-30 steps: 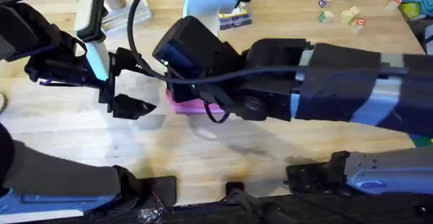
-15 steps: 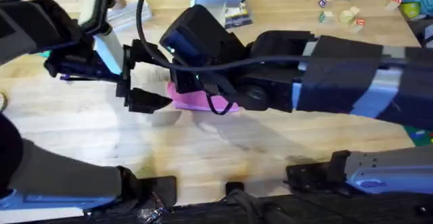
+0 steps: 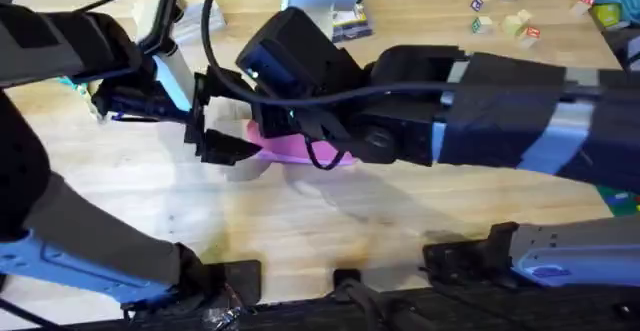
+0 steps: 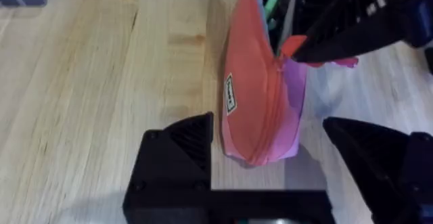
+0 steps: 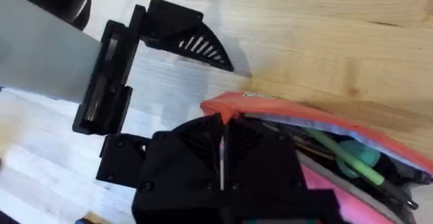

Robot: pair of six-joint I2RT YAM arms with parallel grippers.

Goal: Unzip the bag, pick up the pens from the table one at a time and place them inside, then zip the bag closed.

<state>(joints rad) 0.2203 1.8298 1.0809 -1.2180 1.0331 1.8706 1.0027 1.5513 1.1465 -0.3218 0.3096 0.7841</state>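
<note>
Now right gripper pinching bag, left gripper spread

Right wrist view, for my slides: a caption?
Right fingers shut on the open bag's end, green pen inside.

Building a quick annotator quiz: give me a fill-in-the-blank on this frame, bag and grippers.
1. The bag rests on the wooden ____.
2. In the left wrist view, the left gripper is ____, one finger on each side of the bag's end.
3. The right gripper is shut on the bag's ____ edge.
4. The pen inside the bag is ____ in colour.

Missing words: table; open; zipper; green
</note>
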